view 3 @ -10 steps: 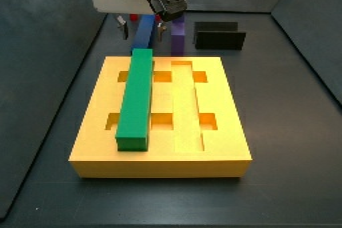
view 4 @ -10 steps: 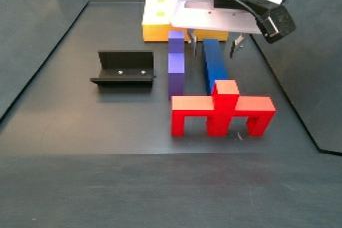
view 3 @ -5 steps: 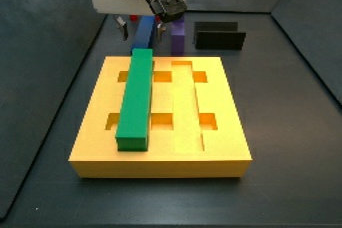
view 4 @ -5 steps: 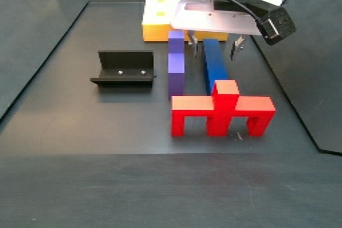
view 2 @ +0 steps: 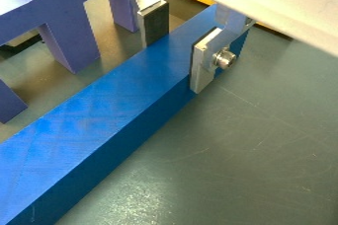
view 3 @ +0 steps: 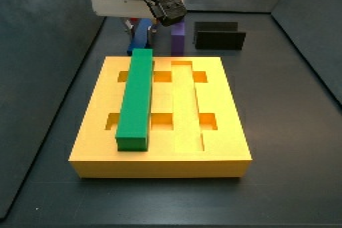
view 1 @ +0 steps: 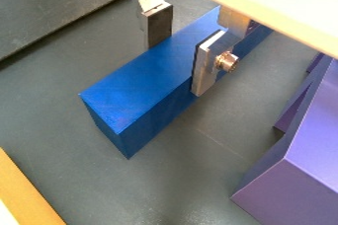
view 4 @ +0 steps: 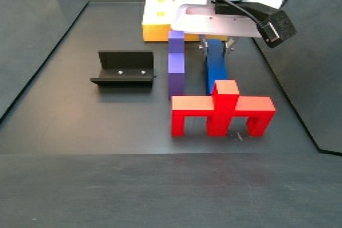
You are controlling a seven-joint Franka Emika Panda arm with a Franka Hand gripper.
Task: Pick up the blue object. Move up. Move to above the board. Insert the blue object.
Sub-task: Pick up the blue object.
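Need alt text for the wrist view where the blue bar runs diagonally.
The pincer straddles the blue object, one silver finger against its near side and the other on its far side. A purple piece stands beyond, on the dark floor.

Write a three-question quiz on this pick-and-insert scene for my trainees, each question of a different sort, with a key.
1. True or false: the gripper straddles the blue object, one finger on each long side.
2. What lies in the board's left groove in a side view?
A. green bar
B. purple bar
C. red piece
3. Fill in: the blue object lies on the floor between the purple bar and the cell ____.

Key: 1 true; 2 A; 3 wall.
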